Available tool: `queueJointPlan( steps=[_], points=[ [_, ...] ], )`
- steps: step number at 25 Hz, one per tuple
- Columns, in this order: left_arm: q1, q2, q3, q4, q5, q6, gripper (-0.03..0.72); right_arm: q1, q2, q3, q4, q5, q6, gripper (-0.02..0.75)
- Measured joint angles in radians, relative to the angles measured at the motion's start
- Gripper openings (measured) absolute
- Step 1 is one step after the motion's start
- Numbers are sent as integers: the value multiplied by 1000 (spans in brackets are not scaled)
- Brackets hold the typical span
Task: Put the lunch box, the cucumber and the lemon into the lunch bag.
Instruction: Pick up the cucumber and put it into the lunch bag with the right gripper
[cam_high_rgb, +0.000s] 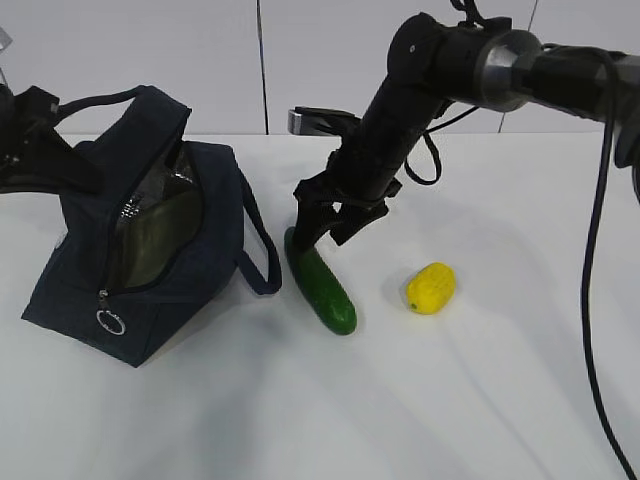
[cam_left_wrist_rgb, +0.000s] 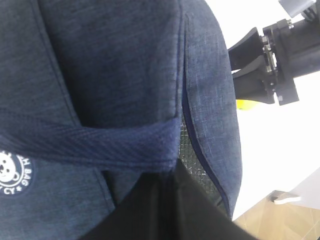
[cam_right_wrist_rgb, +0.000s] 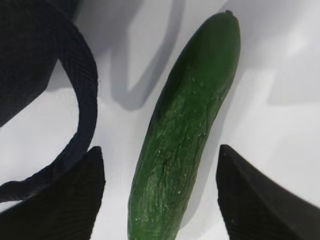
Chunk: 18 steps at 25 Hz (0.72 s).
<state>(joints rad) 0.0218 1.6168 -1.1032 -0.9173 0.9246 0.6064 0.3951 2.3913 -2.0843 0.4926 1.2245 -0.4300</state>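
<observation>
The cucumber (cam_high_rgb: 320, 281) is a long dark green one, slightly curved, skin a bit bumpy and scuffed up close (cam_right_wrist_rgb: 185, 135). It's lying flat on the white table (cam_high_rgb: 450, 400), angled, with its far end just beside the loop handle (cam_high_rgb: 258, 250) of the lunch bag (cam_high_rgb: 140, 250). The bag is a boxy navy fabric thing, tipped over toward the left with its zipper mouth gaping and a silver ring pull (cam_high_rgb: 110, 322) hanging at the front corner. The lemon (cam_high_rgb: 431, 288) is small, bright yellow and bumpy, sitting a little to the right of the cucumber, not touching it. The right arm comes in from the upper right and bends down so the right gripper (cam_high_rgb: 325, 228) points at the cucumber's far end; in the wrist view its two black fingers (cam_right_wrist_rgb: 250, 200) are spread wide, one on each side of the cucumber, not pressing it. The left gripper is up against the bag's back side, and its wrist view is mostly navy fabric (cam_left_wrist_rgb: 110, 75) and a handle strap, so I can't tell whether it's pinching anything.
</observation>
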Motion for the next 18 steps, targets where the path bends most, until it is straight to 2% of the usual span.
queueJointPlan(
  steps=[18],
  points=[
    [0,0,0,-26,0,0,-8,0,67,0,45,-2,2,521]
  ],
)
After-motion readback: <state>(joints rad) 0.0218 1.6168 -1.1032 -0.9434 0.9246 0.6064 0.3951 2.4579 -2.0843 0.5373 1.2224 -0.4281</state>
